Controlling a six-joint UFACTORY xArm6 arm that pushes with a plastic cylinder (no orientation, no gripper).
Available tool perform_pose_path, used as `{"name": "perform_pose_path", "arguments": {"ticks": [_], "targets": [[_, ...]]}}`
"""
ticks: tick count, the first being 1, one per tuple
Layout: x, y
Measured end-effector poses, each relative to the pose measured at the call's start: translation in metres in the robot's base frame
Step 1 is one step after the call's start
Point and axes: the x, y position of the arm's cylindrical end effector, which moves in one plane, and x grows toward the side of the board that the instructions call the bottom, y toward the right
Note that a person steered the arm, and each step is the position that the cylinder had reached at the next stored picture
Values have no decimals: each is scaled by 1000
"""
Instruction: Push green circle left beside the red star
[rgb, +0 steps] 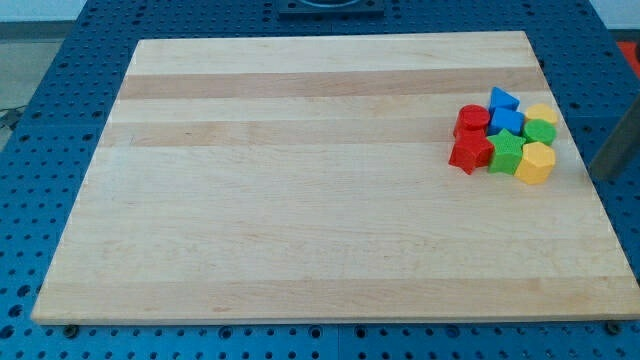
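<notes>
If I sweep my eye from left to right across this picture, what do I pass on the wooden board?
Bare board → red star → green star → yellow block → dark rod at the right edge. Its tip is not clearly visible. The blocks behind overlap these, so I leave them out.

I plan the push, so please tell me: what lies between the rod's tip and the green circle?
In the camera view, my tip stands right of the cluster, off the board. Between it and the green circle lie a bare strip of board and the edge of the yellow block.
</notes>
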Motion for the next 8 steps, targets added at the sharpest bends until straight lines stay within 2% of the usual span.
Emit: {"name": "perform_pose_path", "arguments": {"ticks": [1,3,4,6,7,8], "targets": [[-43,-34],[-58,-184],[-55,-218],[-54,-206],[-71,-268],[-55,-366]]}}
